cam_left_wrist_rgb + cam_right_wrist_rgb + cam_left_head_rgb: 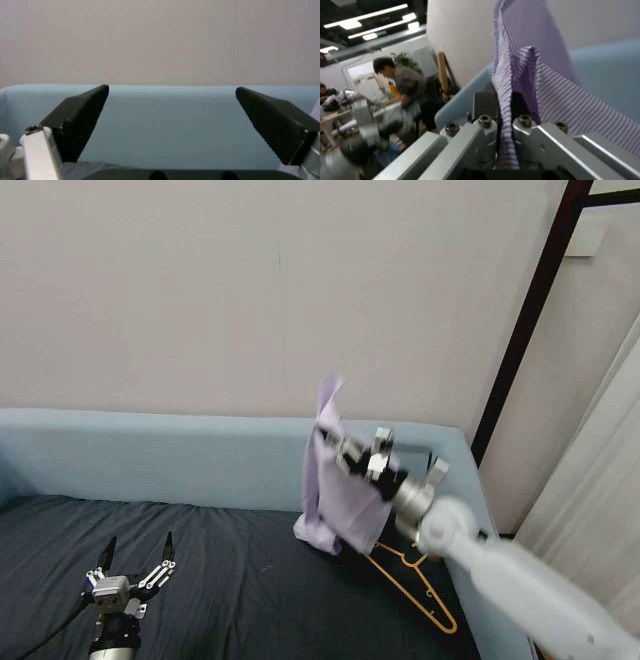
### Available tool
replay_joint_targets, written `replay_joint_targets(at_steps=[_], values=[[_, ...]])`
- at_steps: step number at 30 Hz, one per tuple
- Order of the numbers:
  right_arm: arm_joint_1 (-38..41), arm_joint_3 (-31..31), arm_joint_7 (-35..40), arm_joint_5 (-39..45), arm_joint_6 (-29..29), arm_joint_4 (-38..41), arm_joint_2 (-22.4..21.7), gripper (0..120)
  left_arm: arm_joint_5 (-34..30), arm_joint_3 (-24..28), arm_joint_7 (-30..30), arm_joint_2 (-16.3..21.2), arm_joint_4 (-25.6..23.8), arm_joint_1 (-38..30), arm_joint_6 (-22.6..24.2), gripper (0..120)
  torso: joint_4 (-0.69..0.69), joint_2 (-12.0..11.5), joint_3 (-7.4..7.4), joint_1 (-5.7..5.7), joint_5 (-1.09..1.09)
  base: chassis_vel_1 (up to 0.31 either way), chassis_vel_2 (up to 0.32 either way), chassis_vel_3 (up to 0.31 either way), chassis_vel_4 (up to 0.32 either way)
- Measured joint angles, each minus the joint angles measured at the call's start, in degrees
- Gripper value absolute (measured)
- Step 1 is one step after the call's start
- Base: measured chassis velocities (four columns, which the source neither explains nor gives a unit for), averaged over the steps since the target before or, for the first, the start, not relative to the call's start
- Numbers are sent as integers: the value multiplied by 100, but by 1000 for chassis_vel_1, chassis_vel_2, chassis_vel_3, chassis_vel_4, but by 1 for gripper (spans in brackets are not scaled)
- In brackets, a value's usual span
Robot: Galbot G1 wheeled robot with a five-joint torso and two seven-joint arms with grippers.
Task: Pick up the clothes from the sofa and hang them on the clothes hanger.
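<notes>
A lilac striped garment (338,485) hangs lifted over the right end of the sofa, its lower edge still near the dark seat. My right gripper (330,434) is shut on its upper part; in the right wrist view the purple-striped cloth (540,86) is pinched between the closed fingers (490,103). An orange wire hanger (418,580) lies on the seat under the arm, at the sofa's right corner. My left gripper (135,558) stands open low over the left of the seat, its black fingers (82,114) spread wide with nothing between them.
The sofa has a light blue back (180,465) and right armrest (475,510) around a dark seat cushion (240,580). A dark vertical pole (528,315) stands at the right by the wall. A pale curtain (600,480) hangs at far right.
</notes>
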Motion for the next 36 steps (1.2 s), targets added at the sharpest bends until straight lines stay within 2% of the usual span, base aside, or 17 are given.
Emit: replay_joint_targets(at_steps=[5, 10, 14, 17, 18, 21, 22, 23, 24, 25, 26, 27, 28, 30, 33, 36], values=[[-1514, 332, -574, -1095, 306, -1075, 412, 0, 29, 15, 1, -44, 4, 93, -105, 100, -4, -1, 1, 0, 3, 0, 0, 0, 0], [-2086, 611, -626, -1749, 425, -1492, 609, 0, 28, 11, 2, -61, 9, 23, -87, 100, -2, -1, 0, 0, 2, 0, 0, 0, 0], [-2342, 722, -114, -2350, 415, -1494, 639, 3, 53, 26, 3, -82, 26, -31, -66, 100, -1, -1, 1, 0, 1, 0, 0, 0, 0], [-2606, 727, 542, -2825, 139, -1041, 568, 15, 69, 41, 6, -92, 32, -72, -16, 100, -1, 0, 1, 0, 1, 0, 0, 0, 0], [-2606, 727, 542, -2825, 139, -1041, 568, 15, 69, 41, 6, -92, 32, -72, -16, 100, -1, 0, 1, 0, 1, 0, 0, 0, 0], [-2889, 623, 1701, -3187, -819, -229, 411, 29, 72, 45, 5, -90, 32, -143, 36, 100, -1, 0, 1, 0, 2, 0, 0, 0, 0], [-2974, 575, 2331, -3243, -1414, 102, 339, 34, 72, 45, 3, -81, 32, -160, 46, 100, -1, 0, 1, 0, 1, 0, 0, 0, 0], [-2974, 575, 2331, -3243, -1414, 102, 339, 34, 72, 45, 3, -81, 32, -160, 46, 100, -1, 0, 1, 0, 1, 0, 0, 0, 0], [-3014, 543, 2959, -3206, -2045, 375, 288, 39, 72, 45, 3, -71, 32, -175, 55, 100, -2, 0, 1, 0, 2, 0, 0, 0, 0], [-3011, 507, 3929, -2880, -2934, 740, 234, 43, 71, 45, 2, -59, 32, -192, 59, 100, -3, 0, 1, 0, 1, 0, 0, 0, 0], [-2966, 497, 4610, -2434, -3508, 988, 210, 49, 71, 46, 2, -56, 34, -200, 59, 100, -3, -1, 1, 0, 1, 0, 0, 0, 0], [-2966, 497, 4610, -2434, -3508, 988, 210, 49, 71, 46, 2, -56, 34, -200, 59, 100, -3, -1, 1, 0, 1, 0, 0, 0, 0], [-2910, 523, 5167, -1917, -3962, 1200, 178, 52, 71, 46, 2, -53, 38, -206, 60, 100, -1, 0, 1, 0, 2, 0, 0, 0, 0], [-2842, 657, 5715, -1107, -4469, 1544, 58, 62, 70, 48, -2, -52, 54, -219, 61, 100, 0, -1, 1, 0, 1, 0, 0, 0, 0], [-2826, 773, 5883, -711, -4575, 1803, -60, 70, 69, 54, -5, -56, 76, -240, 60, 100, -2, -1, 1, 1, 1, 0, 0, 0, 0], [-2715, 980, 5962, -269, -4605, 2003, -113, 84, 73, 71, -6, -74, 99, -265, 60, 100, -3, -1, 1, 0, 2, 0, 0, 0, 0]])
